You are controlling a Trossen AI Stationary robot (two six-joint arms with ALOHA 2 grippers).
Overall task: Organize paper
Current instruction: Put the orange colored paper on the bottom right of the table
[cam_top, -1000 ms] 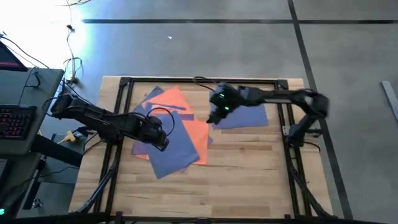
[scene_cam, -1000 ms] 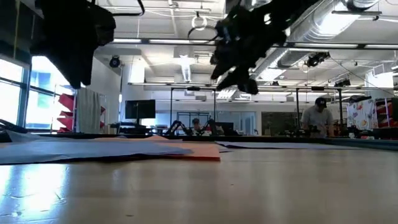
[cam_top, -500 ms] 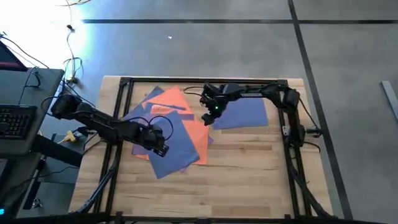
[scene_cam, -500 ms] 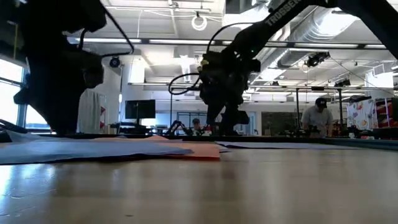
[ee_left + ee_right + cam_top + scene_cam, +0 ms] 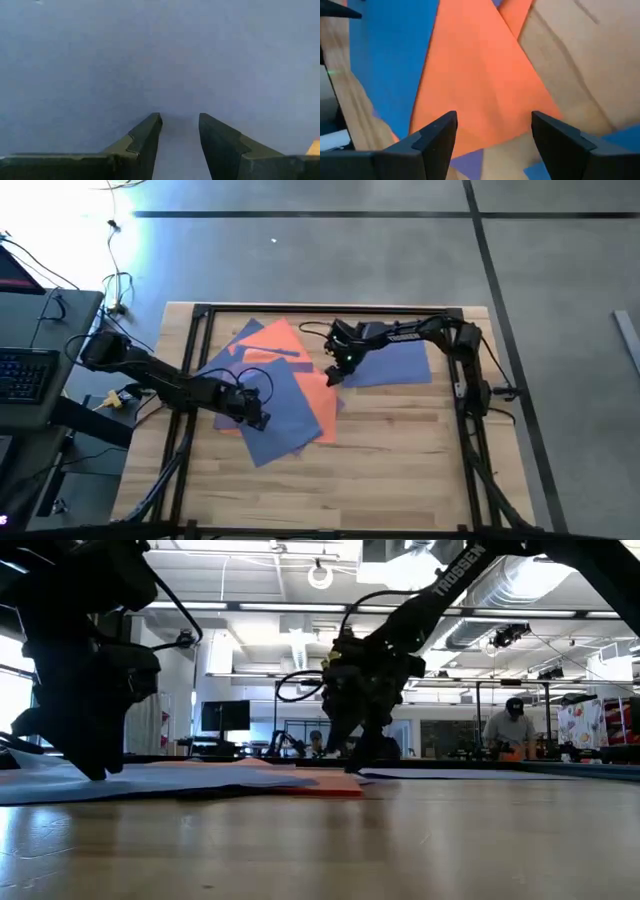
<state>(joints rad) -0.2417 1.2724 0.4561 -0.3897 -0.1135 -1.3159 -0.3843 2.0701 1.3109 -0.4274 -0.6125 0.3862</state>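
Left pincer (image 5: 258, 418) on blue paper (image 5: 275, 425), right pincer (image 5: 333, 377) low over orange sheet (image 5: 300, 365).

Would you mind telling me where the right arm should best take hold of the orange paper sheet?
Probably at the orange paper sheet's exposed corner over bare wooden table, coming from above: it lies flat, and the right gripper, jaws open, already straddles that edge.

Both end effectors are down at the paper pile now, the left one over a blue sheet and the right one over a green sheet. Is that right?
Not quite. The right end effector is over an orange sheet, not a green one; the right wrist view shows it between the open fingers. The left end effector is over a blue sheet, as you said.
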